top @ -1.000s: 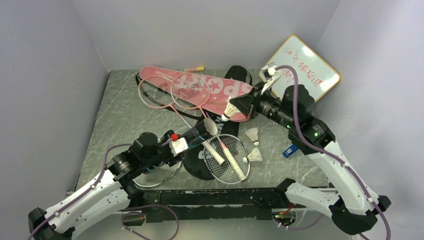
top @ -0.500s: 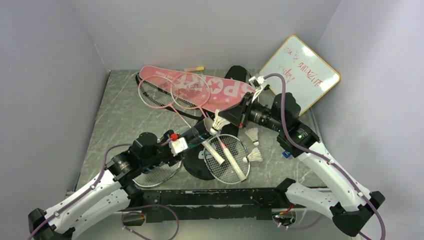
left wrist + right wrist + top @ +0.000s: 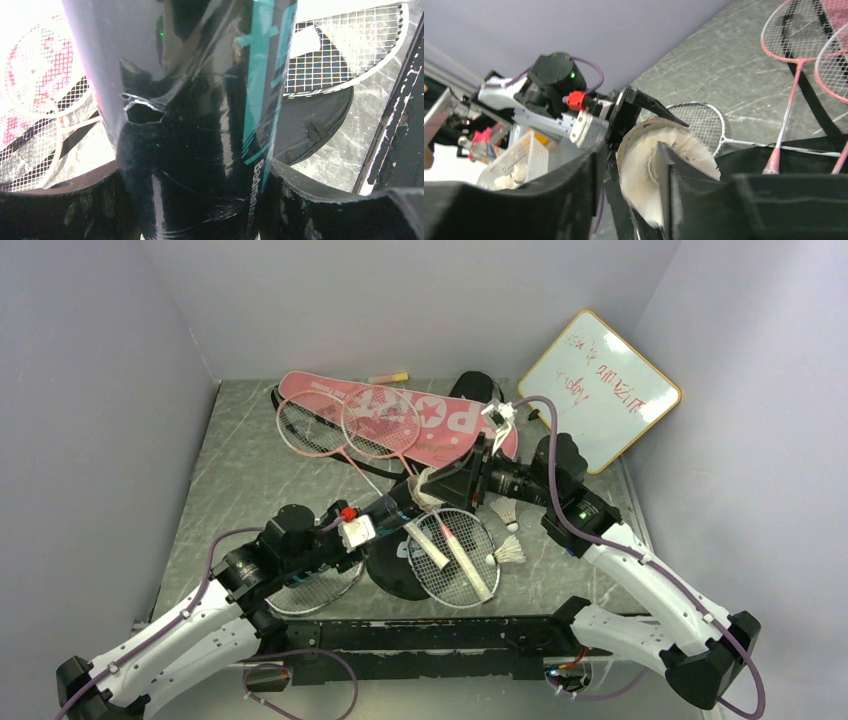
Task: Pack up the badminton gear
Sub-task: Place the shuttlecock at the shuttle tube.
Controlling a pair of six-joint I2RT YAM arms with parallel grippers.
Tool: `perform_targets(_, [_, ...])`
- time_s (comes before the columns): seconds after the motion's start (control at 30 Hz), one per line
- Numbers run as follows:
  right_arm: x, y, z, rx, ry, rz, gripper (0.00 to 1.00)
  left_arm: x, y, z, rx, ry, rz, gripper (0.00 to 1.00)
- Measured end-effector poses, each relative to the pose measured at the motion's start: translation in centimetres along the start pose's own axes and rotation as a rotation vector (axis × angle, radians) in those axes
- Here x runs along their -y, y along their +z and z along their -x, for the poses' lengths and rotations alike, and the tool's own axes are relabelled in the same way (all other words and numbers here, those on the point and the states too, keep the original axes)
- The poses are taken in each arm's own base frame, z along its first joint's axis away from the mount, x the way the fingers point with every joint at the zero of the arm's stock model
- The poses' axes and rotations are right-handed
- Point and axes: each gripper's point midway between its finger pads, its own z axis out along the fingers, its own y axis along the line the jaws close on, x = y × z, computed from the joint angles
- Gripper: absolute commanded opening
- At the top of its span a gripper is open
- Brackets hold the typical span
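My left gripper (image 3: pixel 380 518) (image 3: pixel 200 192) is shut on the dark tube (image 3: pixel 396 504) (image 3: pixel 200 100), holding it tilted with its mouth toward the right arm. At that mouth is my right gripper (image 3: pixel 430 486) (image 3: pixel 629 165), its jaws standing apart. A white feather shuttlecock (image 3: pixel 646 165) sits in the tube's opening, one finger inside its skirt, the other finger clear of it. Two more shuttlecocks (image 3: pixel 505 510) (image 3: pixel 510 551) lie on the table. Two pink rackets (image 3: pixel 310 425) (image 3: pixel 382 422) rest on the pink cover (image 3: pixel 450 425). A white racket (image 3: pixel 455 558) lies on a black cover (image 3: pixel 398 575).
A wood-framed whiteboard (image 3: pixel 600 385) leans against the right wall at the back. A small pink-yellow marker (image 3: pixel 388 378) lies by the back wall. Another white racket head (image 3: pixel 315 588) shows under my left arm. A dark rail (image 3: pixel 420 635) runs along the table's near edge.
My right arm swung left and down, carrying the shuttlecock from over the pink cover to the tube's mouth, and its jaws have parted. The left arm stayed still.
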Motion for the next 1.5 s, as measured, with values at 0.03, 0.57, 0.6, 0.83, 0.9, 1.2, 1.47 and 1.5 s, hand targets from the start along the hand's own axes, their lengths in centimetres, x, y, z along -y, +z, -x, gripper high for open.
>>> perform_targets(0.03, [-0.1, 0.0, -0.2, -0.008, 0.003, 0.009, 0.57, 0.0, 0.0, 0.0, 0.0, 0.0, 0.0, 0.36])
perform_targets(0.57, [-0.8, -0.2, -3.9, -0.167, 0.057, 0.101, 0.8, 0.2, 0.0, 0.1, 0.004, -0.001, -0.01, 0.36])
perform_targets(0.6, [-0.8, -0.1, -4.2, -0.179, 0.065, 0.107, 0.8, 0.2, 0.0, 0.1, 0.006, -0.001, -0.015, 0.36])
perform_targets(0.83, [-1.5, 1.1, -5.8, -0.246, 0.093, 0.154, 0.8, 1.0, 0.4, -0.4, -0.01, -0.006, -0.061, 0.36])
perform_targets(0.9, [-2.0, 1.6, -6.3, -0.265, 0.094, 0.173, 0.8, 1.2, 0.5, -0.4, -0.012, -0.007, -0.072, 0.36])
perform_targets(1.2, [-2.5, 3.2, -7.9, -0.325, 0.099, 0.177, 0.81, 1.8, 0.3, -1.2, -0.04, -0.017, -0.099, 0.36])
perform_targets(1.47, [-2.0, 3.3, -7.5, -0.332, 0.074, 0.096, 0.87, 1.7, 0.4, -0.8, -0.027, -0.015, -0.096, 0.36])
perform_targets(1.5, [-1.8, 3.3, -7.2, -0.323, 0.064, 0.069, 0.88, 1.6, 0.4, -0.7, -0.023, -0.014, -0.092, 0.36])
